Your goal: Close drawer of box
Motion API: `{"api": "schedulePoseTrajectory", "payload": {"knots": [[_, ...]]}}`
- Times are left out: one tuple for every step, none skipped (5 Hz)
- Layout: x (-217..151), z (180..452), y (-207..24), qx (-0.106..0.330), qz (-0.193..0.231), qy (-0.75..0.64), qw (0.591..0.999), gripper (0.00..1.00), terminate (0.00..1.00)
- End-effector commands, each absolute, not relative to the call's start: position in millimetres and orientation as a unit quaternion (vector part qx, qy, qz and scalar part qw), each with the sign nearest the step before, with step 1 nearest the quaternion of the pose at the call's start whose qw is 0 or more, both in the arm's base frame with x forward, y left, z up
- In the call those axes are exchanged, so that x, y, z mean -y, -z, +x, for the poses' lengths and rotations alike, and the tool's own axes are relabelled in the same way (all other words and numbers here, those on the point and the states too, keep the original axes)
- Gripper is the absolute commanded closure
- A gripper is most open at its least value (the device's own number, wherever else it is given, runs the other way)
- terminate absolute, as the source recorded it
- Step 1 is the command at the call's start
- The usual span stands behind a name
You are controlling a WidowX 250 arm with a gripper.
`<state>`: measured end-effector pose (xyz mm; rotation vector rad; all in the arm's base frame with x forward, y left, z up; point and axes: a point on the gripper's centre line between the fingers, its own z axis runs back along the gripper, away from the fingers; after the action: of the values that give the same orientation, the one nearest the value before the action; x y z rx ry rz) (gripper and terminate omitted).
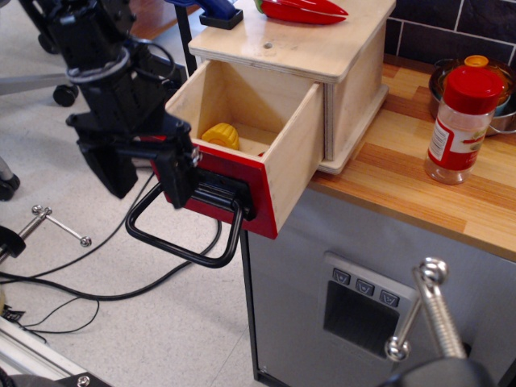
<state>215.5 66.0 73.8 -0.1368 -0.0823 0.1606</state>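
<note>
The box [355,89] is pale plywood and stands on the wooden counter's left end. Its drawer [294,157] is pulled far out over the counter edge. The drawer has a red front panel [242,184] and a black loop handle [181,242] hanging down. A yellow object [220,135] lies inside it. My black gripper [145,171] is at the drawer's left front. Its fingers are spread open and hold nothing. The right finger [177,173] lies against the red panel's left end, above the handle.
A red pepper [302,10] and a blue item [219,10] lie on the box's top. A red-capped spice bottle [463,121] and a metal bowl [504,117] stand on the counter [403,181] at right. A grey cabinet [306,266] is below. A metal clamp [431,314] is at bottom right, and cables lie on the floor.
</note>
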Motion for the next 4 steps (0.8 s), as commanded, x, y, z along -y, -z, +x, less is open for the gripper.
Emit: {"api": "schedulePoseTrajectory", "payload": {"knots": [[-70.7,258.5,-84.5,0.088,-0.054,-0.086,0.991,0.00,0.00],[-72.4,278.0,-88.2,0.102,-0.058,-0.093,0.989,0.00,0.00],[-73.6,293.4,-93.7,0.110,-0.061,-0.099,0.987,0.00,0.00],[-80.4,309.4,-108.8,0.117,-0.062,-0.100,0.986,0.00,0.00]]}}
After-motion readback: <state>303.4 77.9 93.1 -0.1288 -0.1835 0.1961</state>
